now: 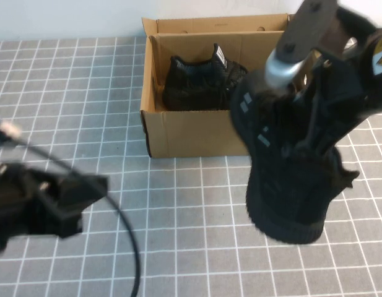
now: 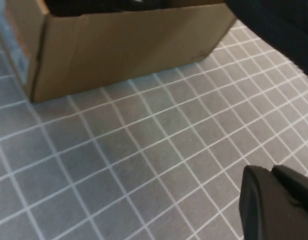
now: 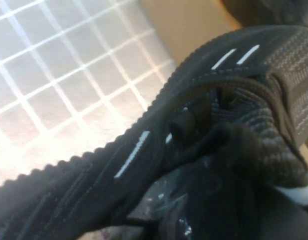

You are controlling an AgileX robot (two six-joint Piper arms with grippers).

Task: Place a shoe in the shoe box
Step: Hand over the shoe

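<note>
- Your right end effector (image 1: 314, 139) pinches the black sneaker (image 1: 290, 179), near-right of the cardboard shoe box (image 1: 184, 133).
- Your high and right wrist views show a second sneaker (image 1: 200, 83) inside.
- Your left end effector (image 1: 45, 198) sits near-left over the surface (image 1: 197, 247); it is shut.

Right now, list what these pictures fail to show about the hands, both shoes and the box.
- Right hand: high view, its fingertips are buried in the held shoe, so the exact grip is hidden.
- Left hand: left wrist view, cut off by the frame corner; blurred in the high view.
- Second shoe: high view, its lower part is hidden by the shoe box front wall.
- Box lid flap: right end partly hidden by the right hand.
</note>
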